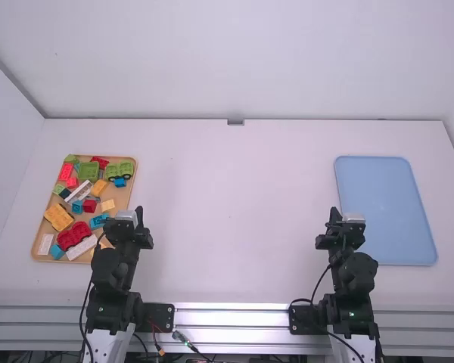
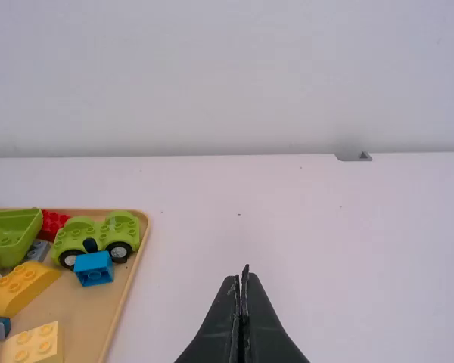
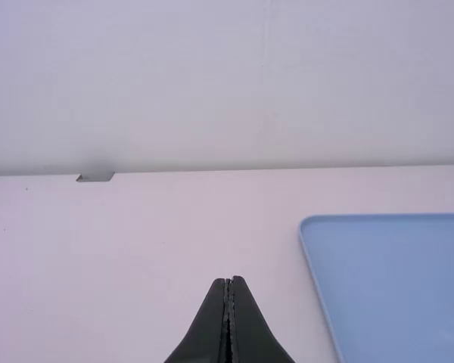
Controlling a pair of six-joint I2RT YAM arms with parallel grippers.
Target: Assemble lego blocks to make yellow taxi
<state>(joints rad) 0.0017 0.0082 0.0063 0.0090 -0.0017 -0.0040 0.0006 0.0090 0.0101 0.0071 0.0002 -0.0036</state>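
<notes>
bricks in tan tray, frame-left: likely supply | blue tray, frame-right: likely build spot | left gripper, right gripper: clenched, empty

White tabletop backed by a plain pale wall, with another wall at left; silvery metal rails line the near edge (they gleam brightest toward the middle)

From the middle of the tabletop, the block tray lies at nine o'clock, the other tray at three. Blocks crowd the block tray, with the wheeled base at one o'clock.
</notes>
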